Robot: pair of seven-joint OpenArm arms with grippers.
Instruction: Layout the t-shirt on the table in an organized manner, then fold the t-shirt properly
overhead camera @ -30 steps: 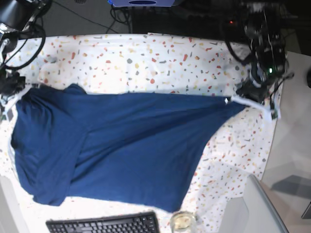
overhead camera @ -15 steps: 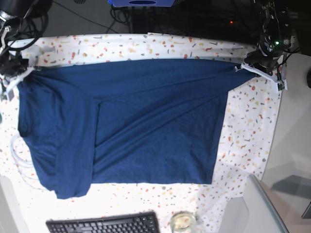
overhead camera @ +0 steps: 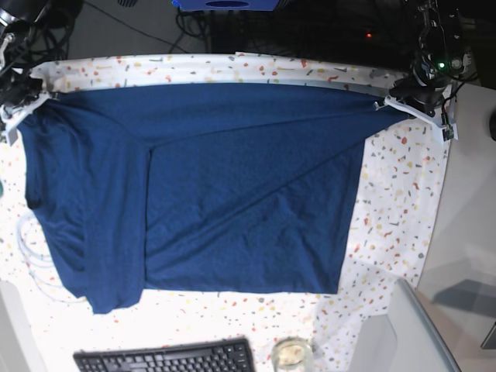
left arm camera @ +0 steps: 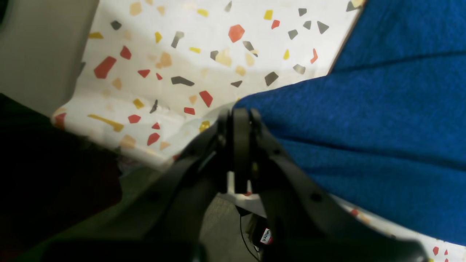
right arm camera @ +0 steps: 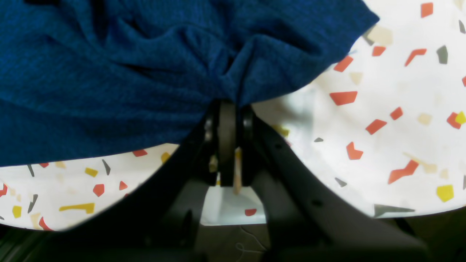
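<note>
Stretching plain dark navy-blue soft fabric t-shirt (overhead camera: 194, 186) flat across white flecked terrazzo-print table (overhead camera: 395, 201). Left gripper (left arm camera: 241, 113) and right gripper (right arm camera: 227, 103) clamped tight on far corners. Best lowered evenly, taut, smoothing diagonal creases before release.

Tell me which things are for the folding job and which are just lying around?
For the job: the t-shirt, the table, the left fingers and the right fingers pinching its corners.

Just lying around: the keyboard, the glass jar, the white cable.
</note>
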